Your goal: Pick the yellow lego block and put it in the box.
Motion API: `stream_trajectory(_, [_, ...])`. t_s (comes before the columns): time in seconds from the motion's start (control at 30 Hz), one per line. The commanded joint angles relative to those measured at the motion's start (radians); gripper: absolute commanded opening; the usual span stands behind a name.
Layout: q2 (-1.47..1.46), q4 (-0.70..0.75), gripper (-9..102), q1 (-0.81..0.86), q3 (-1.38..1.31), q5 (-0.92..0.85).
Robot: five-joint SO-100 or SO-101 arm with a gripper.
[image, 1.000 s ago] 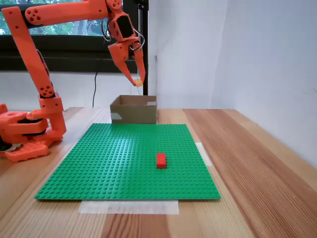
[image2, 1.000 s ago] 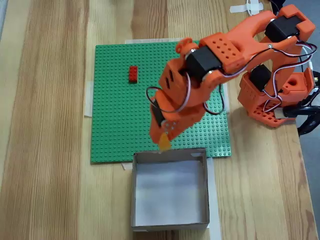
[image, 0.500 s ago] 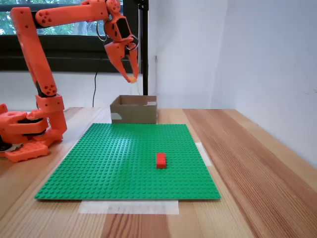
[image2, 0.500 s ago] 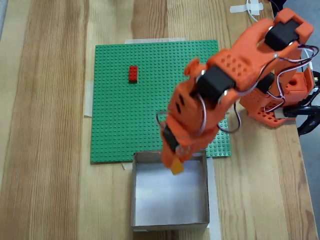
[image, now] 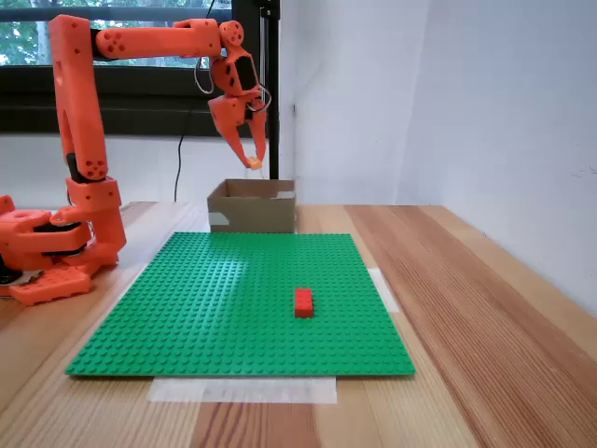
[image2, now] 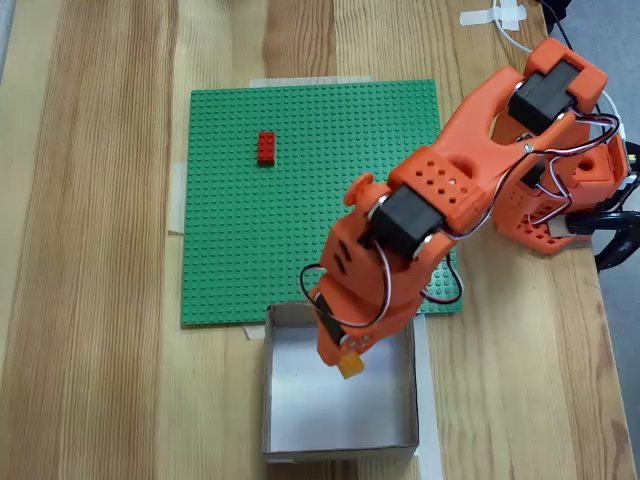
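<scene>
Both fixed views are showing the gripper clamping the yellow lego block at its fingertips, hanging high above the open box. From the side it's dangling over the box. Back on the green baseplate, the red brick is sitting alone.

Surface: light wooden planks, grain running lengthwise. Directly on it:
- green baseplate, flat, edges fixed with pale tape;
- box, brown cardboard, open-topped, just beyond one baseplate edge;
- orange arm base, beside the baseplate;
- tape scrap, well clear of the baseplate, in a surface corner.
</scene>
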Motion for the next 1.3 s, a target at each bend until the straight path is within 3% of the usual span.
stream_trajectory(0.0, [-0.008, -0.020, 3, 0.006, -0.032, -0.009])
stream_trajectory(0.63, [-0.117, -0.160, 3, 0.044, 0.121, -0.025])
stream_trajectory(1.27, [-0.273, -0.163, 3, -0.008, -0.017, -0.104])
